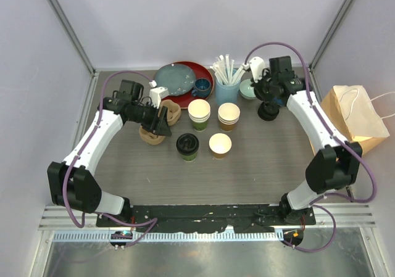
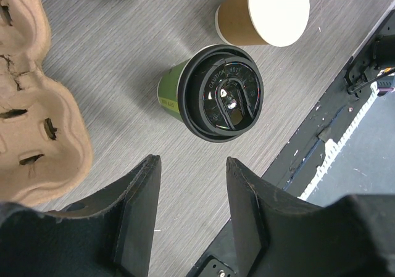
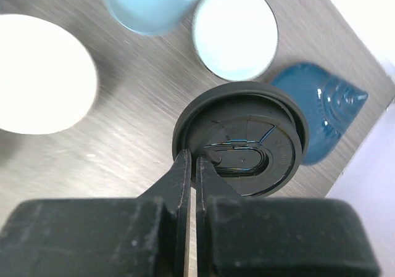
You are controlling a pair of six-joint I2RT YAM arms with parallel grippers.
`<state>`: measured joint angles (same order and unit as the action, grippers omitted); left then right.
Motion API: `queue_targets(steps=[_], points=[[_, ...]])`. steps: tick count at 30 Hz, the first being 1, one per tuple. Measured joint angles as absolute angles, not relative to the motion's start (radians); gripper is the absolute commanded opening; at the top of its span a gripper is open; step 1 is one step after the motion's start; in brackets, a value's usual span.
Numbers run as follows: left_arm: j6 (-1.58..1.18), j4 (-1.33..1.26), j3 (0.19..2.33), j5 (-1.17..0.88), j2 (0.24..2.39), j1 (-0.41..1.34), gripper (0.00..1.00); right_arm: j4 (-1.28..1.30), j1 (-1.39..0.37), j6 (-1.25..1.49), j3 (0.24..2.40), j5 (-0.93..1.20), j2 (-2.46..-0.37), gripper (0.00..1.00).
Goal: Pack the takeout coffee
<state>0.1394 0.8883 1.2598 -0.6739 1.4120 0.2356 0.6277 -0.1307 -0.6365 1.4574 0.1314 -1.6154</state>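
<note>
**Takeout coffee: one cup capped, the other waiting for its lid**

Left of the green-sided paper cup with the round black plastic lid (image 1: 187, 146), a brown moulded-pulp cup carrier (image 1: 150, 137) lies on the grey wood-grain counter (image 1: 259, 166). The left end effector (image 2: 191, 172) hovers over the carrier's edge, jaws spread and holding nothing. The green cup stands upright and capped. Just right of it stands the brown-sided paper cup (image 1: 220, 145), upright, with no lid. Well to the right of the green cup and farther back, the right end effector (image 3: 192, 163) is pinched closed on the rim of a second round black plastic lid (image 3: 244, 138). That lid is clear of the counter.

The step in hand looks like capping the brown cup. The next move calls for bringing the lid over that cup, levelling and centring it, then pressing it home. So thin an edge grip may let the lid tilt. Neither cup is in the carrier yet.
</note>
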Motion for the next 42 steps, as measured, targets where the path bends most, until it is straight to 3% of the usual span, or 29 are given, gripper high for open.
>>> queue_targets(steps=[8, 18, 31, 42], points=[[0.140, 0.888, 1.260, -0.657, 1.412, 0.236, 0.52, 0.863, -0.354, -0.280, 1.615, 0.072, -1.473, 0.01], [0.140, 0.886, 1.260, -0.601, 1.411, 0.213, 0.52, 1.110, -0.744, -0.026, 1.650, 0.056, -1.559, 0.01], [0.141, 0.881, 1.260, -0.590, 1.399, 0.196, 0.53, 1.165, -0.791, 0.021, 1.682, -0.001, -1.774, 0.01], [0.143, 0.881, 1.260, -0.590, 1.399, 0.194, 0.53, 1.149, -0.796, 0.010, 1.668, 0.002, -1.796, 0.01]])
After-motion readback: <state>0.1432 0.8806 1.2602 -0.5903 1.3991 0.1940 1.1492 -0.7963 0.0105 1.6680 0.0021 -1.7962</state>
